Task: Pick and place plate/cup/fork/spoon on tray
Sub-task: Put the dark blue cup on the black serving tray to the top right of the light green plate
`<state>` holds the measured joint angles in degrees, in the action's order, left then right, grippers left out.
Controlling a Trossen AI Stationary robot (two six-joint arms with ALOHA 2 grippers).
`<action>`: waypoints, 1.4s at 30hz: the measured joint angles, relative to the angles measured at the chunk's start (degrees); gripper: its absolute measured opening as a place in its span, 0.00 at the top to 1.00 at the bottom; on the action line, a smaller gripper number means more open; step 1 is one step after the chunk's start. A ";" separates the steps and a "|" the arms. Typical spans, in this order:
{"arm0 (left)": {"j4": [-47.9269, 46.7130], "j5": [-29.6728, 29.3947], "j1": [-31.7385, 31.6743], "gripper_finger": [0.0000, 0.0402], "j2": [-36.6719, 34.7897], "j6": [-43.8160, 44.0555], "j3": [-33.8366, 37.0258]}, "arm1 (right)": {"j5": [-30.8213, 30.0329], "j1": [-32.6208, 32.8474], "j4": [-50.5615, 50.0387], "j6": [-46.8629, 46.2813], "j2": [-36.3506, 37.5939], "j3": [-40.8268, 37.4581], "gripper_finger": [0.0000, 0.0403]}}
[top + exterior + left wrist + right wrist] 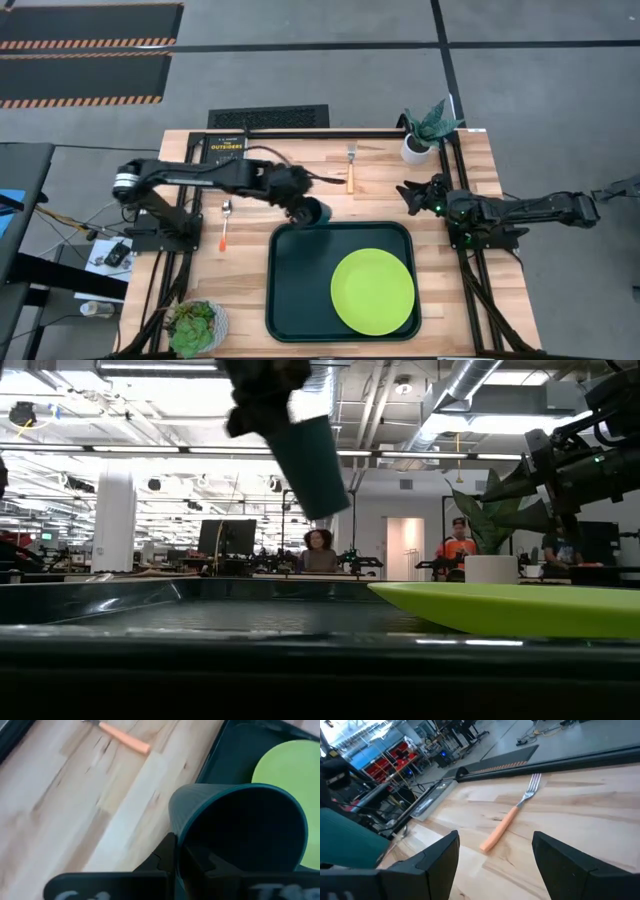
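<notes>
One cup (313, 211) clamped in left tool (300, 210), above tray (290, 290) corner.

Colours only: cup (312, 211) dark teal-green, faint ribbed texture on the wall. Plate (372, 291) flat lime green, no pattern. Tray (296, 280) dark green, glossy. Fork (351, 168) silver tines, yellow-orange handle. Spoon (225, 224) silver bowl, red-orange handle. Table (468, 300) pale wood, plank grain. Book (223, 147) black, yellow title lettering. Pot (415, 149) white, plant in it green. Floor mats black with orange-black hazard stripes.
</notes>
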<state>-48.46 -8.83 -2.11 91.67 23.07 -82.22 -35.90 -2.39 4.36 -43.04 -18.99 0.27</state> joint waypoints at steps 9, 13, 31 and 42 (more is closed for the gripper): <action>-2.16 0.24 -1.38 1.00 11.82 -7.46 -12.35 | -0.02 0.00 0.00 -0.03 -0.19 0.00 0.32; -3.22 2.41 -2.40 1.00 14.75 -9.29 -14.77 | 0.00 0.00 0.00 -0.03 -0.19 -0.01 0.32; -3.56 4.85 -3.56 1.00 17.32 -10.39 -14.84 | 0.11 0.00 -0.02 -0.03 -0.19 -0.01 0.32; -2.99 6.03 -2.89 1.00 19.35 -10.40 -14.80 | 0.11 0.04 -0.02 -0.03 -0.17 -0.02 0.32</action>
<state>-51.45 -2.80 -5.00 111.01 12.67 -97.01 -35.79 -2.35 4.34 -43.07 -19.16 0.25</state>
